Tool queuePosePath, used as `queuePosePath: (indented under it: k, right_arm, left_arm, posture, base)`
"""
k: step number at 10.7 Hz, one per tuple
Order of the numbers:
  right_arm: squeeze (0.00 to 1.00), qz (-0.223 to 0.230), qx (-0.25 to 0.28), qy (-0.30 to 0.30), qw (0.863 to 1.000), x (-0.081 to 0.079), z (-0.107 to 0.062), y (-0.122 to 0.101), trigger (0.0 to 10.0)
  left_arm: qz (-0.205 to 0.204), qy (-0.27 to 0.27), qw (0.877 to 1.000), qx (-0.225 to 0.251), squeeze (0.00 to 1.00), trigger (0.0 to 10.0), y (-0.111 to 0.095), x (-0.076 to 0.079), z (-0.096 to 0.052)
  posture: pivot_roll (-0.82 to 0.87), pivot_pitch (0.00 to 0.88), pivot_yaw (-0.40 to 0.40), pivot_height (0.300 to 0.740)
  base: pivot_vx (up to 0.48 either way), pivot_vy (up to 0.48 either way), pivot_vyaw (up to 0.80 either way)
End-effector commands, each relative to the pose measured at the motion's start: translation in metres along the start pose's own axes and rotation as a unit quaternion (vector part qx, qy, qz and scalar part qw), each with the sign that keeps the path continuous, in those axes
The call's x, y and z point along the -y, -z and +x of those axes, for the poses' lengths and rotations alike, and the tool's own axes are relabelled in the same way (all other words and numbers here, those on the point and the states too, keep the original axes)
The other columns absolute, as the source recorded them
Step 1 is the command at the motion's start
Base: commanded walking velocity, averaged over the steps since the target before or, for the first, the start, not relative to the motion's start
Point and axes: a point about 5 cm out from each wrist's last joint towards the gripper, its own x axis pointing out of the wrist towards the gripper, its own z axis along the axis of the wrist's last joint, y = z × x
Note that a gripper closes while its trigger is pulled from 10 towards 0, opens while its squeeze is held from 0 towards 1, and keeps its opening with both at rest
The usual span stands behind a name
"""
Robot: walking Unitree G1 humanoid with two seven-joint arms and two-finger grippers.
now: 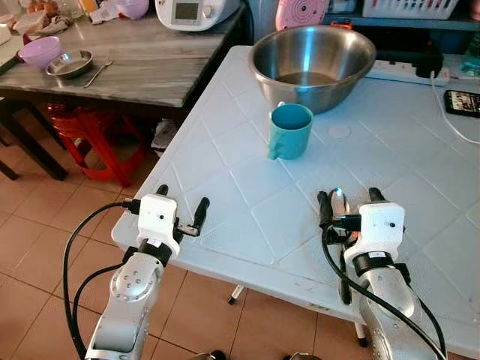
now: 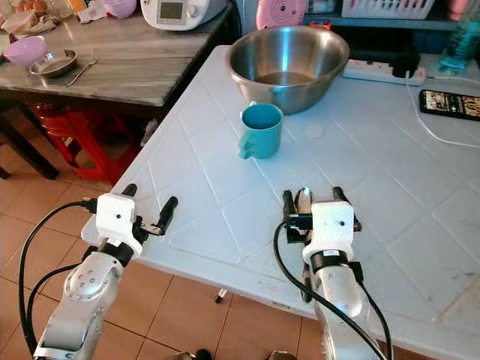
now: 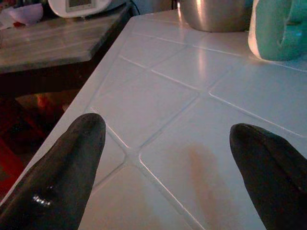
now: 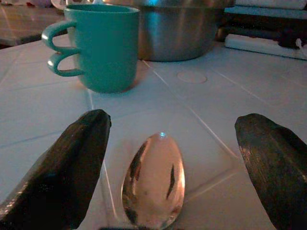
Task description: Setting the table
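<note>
A teal mug point(image 1: 289, 130) stands on the white table point(image 1: 247, 195), just in front of a large steel bowl point(image 1: 313, 64). Closer to the table's front edge lies a metal spoon point(image 1: 339, 202), bowl end towards the mug. My right gripper point(image 1: 349, 196) is open, one finger on either side of the spoon point(image 4: 153, 177), which rests on the table. The spoon's handle is hidden under the gripper. My left gripper point(image 1: 182, 196) is open and holds nothing, hovering over the table's front left corner, with the mug point(image 3: 276, 28) off ahead.
A phone point(image 1: 461, 101) and a white power strip point(image 1: 405, 71) with cables lie at the table's back right. To the left, a wooden table point(image 1: 150, 71) carries a purple bowl point(image 1: 39, 51), a small steel bowl point(image 1: 69, 64) and a fork point(image 1: 97, 73). A red stool point(image 1: 90, 131) stands beneath it.
</note>
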Motion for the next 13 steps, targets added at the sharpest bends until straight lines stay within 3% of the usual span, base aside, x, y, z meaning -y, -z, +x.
queuePosePath:
  k: [1, 2, 5, 10, 13]
  right_arm:
    - [0.00, 0.020, -0.009, 0.001, 1.000, 0.000, -0.001, 0.001, 10.0]
    - [0.00, 0.046, -0.015, -0.006, 0.999, 0.000, 0.000, 0.001, 10.0]
    - [0.00, 0.045, -0.032, -0.059, 0.997, -0.010, -0.012, 0.006, 10.0]
    - [0.00, 0.040, -0.078, -0.056, 0.995, 0.001, -0.034, 0.022, 10.0]
    - [0.00, 0.051, -0.074, -0.087, 0.992, -0.010, -0.026, 0.018, 10.0]
  left_arm:
    - [0.007, -0.003, 1.000, -0.008, 0.00, 10.0, 0.003, -0.003, -0.003]
    - [0.011, -0.001, 1.000, -0.009, 0.00, 10.0, 0.004, -0.003, -0.004]
    - [0.012, 0.028, 0.999, -0.018, 0.00, 10.0, 0.006, 0.000, -0.006]
    - [0.004, 0.077, 0.997, -0.028, 0.00, 10.0, 0.009, 0.008, -0.009]
    - [-0.007, 0.111, 0.993, -0.034, 0.00, 10.0, 0.009, 0.016, -0.008]
  posture:
    - [-0.14, 0.151, 0.109, 0.740]
    - [-0.14, 0.155, 0.109, 0.740]
    - [-0.15, 0.161, 0.111, 0.740]
    - [-0.15, 0.166, 0.127, 0.740]
    - [-0.15, 0.168, 0.134, 0.740]
  base:
    - [0.000, 0.000, 0.00]
    - [0.000, 0.000, 0.00]
    - [0.000, 0.000, 0.00]
    - [0.000, 0.000, 0.00]
    - [0.000, 0.000, 0.00]
